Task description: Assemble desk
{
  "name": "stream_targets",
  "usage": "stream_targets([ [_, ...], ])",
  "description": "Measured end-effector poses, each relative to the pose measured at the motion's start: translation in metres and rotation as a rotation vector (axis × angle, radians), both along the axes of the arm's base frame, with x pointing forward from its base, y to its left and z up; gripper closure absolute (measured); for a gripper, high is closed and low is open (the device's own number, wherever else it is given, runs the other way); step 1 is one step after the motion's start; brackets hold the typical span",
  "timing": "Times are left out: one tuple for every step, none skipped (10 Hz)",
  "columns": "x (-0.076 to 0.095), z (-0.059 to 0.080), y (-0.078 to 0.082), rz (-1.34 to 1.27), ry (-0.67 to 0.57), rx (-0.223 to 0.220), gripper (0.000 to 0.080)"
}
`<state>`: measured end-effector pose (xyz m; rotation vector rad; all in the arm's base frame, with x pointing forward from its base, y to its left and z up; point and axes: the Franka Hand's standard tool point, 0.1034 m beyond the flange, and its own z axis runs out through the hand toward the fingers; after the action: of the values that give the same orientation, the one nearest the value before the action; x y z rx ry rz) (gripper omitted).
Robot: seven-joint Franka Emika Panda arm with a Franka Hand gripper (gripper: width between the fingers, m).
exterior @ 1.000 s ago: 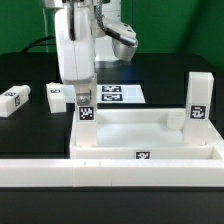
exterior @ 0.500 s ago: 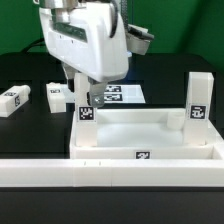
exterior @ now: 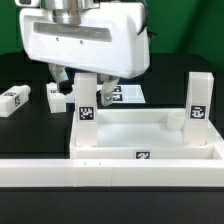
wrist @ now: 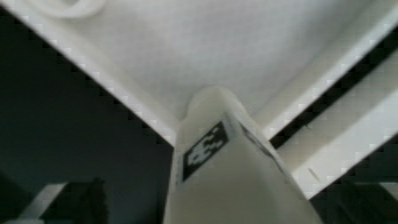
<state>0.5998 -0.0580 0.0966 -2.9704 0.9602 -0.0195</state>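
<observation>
Leg point(exterior: 87, 108) upright at tabletop point(exterior: 150, 135) corner; fingers point(exterior: 103, 90) released.
Leg stands at the corner on the exterior view's left, between the spread fingers, gripped by neither.

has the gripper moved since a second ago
Yes: the gripper has turned above the corner leg, jaws now apart. Its body has spread toward the exterior view's right and now covers part of the marker board.

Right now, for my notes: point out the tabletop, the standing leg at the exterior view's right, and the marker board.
tabletop point(exterior: 140, 131): exterior view, bare floor
standing leg point(exterior: 200, 90): exterior view, upper face
marker board point(exterior: 126, 94): exterior view, printed top
</observation>
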Motion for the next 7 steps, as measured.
stream_targets([
  [-0.0002,0.0003,0.0013,0.094,0.007,-0.018,0.0151],
  [0.0005,0.0008,0.0024,0.186,0.009,-0.029,0.0151],
  [0.0012,0.0012,0.0037,0.245,0.008,-0.031,0.0151],
  [0.0022,0.0021,0.0035,0.34,0.007,-0.034,0.0151],
  [0.0034,0.0031,0.0028,0.436,0.005,-0.035,0.0151],
  [0.0034,0.0031,0.0025,0.501,0.004,-0.036,0.0151],
  [0.0033,0.0028,0.003,0.502,0.004,-0.035,0.0151],
])
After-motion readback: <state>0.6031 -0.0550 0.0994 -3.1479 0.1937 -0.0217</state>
